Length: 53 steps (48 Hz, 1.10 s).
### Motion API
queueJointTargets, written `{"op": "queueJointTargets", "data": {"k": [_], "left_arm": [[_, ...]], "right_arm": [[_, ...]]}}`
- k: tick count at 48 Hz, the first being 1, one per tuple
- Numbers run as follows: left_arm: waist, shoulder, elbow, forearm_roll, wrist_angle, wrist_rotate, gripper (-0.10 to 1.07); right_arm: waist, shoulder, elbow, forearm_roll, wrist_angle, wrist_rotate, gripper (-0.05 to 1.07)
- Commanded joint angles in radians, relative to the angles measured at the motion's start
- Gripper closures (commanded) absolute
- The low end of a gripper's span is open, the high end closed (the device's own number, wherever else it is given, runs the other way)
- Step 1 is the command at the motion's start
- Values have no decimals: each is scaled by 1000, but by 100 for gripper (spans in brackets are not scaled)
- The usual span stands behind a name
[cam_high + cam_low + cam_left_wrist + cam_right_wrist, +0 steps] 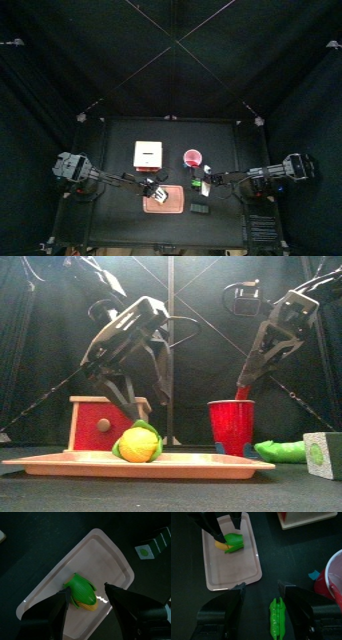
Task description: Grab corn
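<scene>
The corn (83, 592), yellow with a green husk, lies on a pink tray (100, 554). It also shows in the front view (138, 443) and in the right wrist view (230, 543). My left gripper (85, 591) is open and hangs just above the corn, one jaw on each side of it. In the front view the left gripper (134, 406) is a little above the corn. My right gripper (260, 588) is open and empty over a green pea pod (276, 616), beside the tray.
A red cup (231, 426) stands right of the tray (80, 464), with a red box (102, 421) behind the tray. The pea pod (281, 451) and a small green-and-white box (322, 454) lie at the right.
</scene>
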<state>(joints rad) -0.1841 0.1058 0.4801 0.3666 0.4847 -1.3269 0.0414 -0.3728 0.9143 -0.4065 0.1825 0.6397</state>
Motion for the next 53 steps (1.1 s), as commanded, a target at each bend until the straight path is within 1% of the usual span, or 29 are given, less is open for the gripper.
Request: {"op": "queueJointTargets", "data": {"k": [1, 7, 11, 16, 23, 29, 40, 49, 53], "left_arm": [[3, -25, -20, 3, 20, 2, 7], [3, -38, -40, 2, 71, 0, 7], [2, -41, -55, -14, 123, -5, 8], [-3, -28, -81, -58, 207, -5, 8], [-6, 6, -120, -92, 264, -5, 7], [-8, 35, -138, -94, 265, -3, 7], [-3, 43, -129, -94, 261, -6, 6], [-2, 64, -127, -100, 202, -8, -3], [-2, 81, -127, -115, 179, -6, -5]], "right_arm": [[0, -18, -14, 3, -6, 2, 15], [2, -18, -14, 2, -6, 2, 15], [2, -20, -14, 2, -6, 2, 15], [2, -18, -12, 2, -6, 2, 15], [2, -18, -12, 3, -6, 2, 15], [2, -20, -12, 3, -6, 2, 15], [2, -18, -12, 2, -6, 2, 15], [2, -18, -14, 2, -6, 2, 15], [2, -18, -14, 2, -6, 2, 15]]}}
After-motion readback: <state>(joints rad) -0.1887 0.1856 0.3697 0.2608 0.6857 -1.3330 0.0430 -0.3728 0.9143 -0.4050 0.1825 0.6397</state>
